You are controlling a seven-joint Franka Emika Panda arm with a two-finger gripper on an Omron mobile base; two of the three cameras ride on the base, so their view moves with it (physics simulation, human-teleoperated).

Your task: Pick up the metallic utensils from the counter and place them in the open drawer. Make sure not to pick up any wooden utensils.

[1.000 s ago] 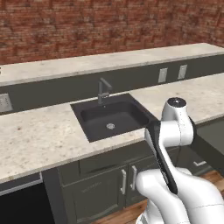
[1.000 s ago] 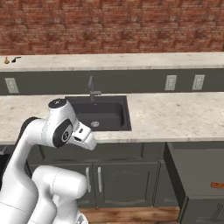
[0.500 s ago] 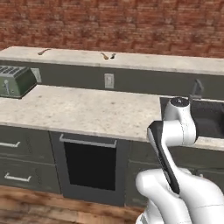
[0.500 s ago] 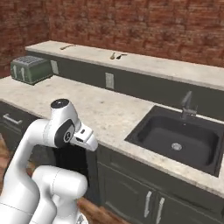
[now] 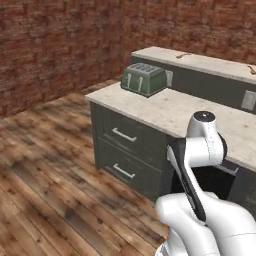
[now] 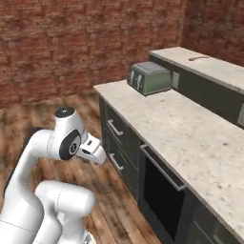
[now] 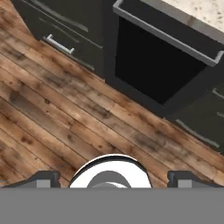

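The pale speckled counter (image 5: 200,112) (image 6: 181,124) runs along the right, ending beside the wood floor. On the raised ledge behind it lie slim utensils (image 5: 183,55) (image 6: 199,58) that look brownish; they are too small to tell metal from wood. Another small utensil (image 5: 251,69) lies farther right on that ledge. The open drawer is out of view. My gripper (image 7: 113,179) hangs low in front of the cabinets, well away from the counter top, open with nothing between its fingertips (image 7: 43,178). The hand (image 6: 93,150) is tucked next to the arm.
A green toaster (image 5: 143,78) (image 6: 150,77) stands near the counter's end. Below are shut drawers with silver bar handles (image 5: 123,135) (image 7: 59,43) and a dark oven front (image 7: 157,70) (image 6: 162,190). Wood floor (image 5: 55,165) spreads to the left, backed by a brick wall.
The whole picture has swung: the base moved, so the sink has left the views and the counter's end with the toaster has come in. The arm keeps its folded pose.
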